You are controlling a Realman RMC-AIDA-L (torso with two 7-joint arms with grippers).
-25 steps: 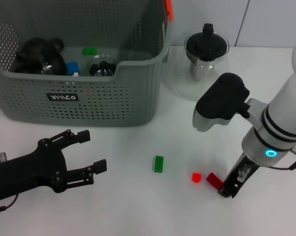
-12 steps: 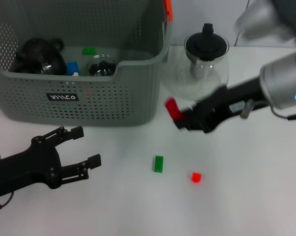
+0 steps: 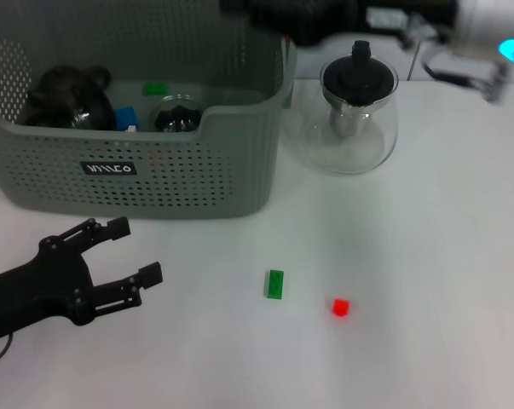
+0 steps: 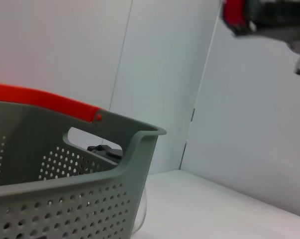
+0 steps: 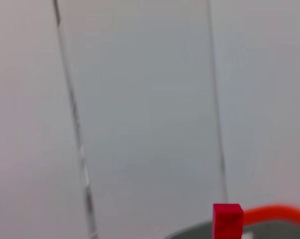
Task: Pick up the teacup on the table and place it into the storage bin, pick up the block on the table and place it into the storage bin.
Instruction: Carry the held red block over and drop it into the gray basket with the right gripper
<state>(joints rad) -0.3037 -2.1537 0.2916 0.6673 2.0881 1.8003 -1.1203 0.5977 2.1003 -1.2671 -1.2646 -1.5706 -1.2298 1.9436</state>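
The grey-green storage bin (image 3: 239, 183) stands at the back left. Inside it are a glass teacup (image 3: 176, 115), dark round items, a blue block (image 3: 125, 117) and a green block (image 3: 156, 88). My right gripper (image 3: 257, 10) reaches in above the bin's far right corner, shut on a red block (image 4: 235, 15), which also shows in the right wrist view (image 5: 228, 219). A green block (image 3: 275, 284) and a small red block (image 3: 340, 307) lie on the table. Low at the left, my left gripper (image 3: 130, 252) hangs open with nothing in it.
A glass teapot (image 3: 357, 119) with a black lid stands just right of the bin, under the right arm. The bin's orange tab (image 3: 291, 17) sits on its right rim. White table surface lies in front of the bin.
The right arm lifted a red block off the table at the front right and swung it up and left to above the bin. The left gripper drifted slightly left.
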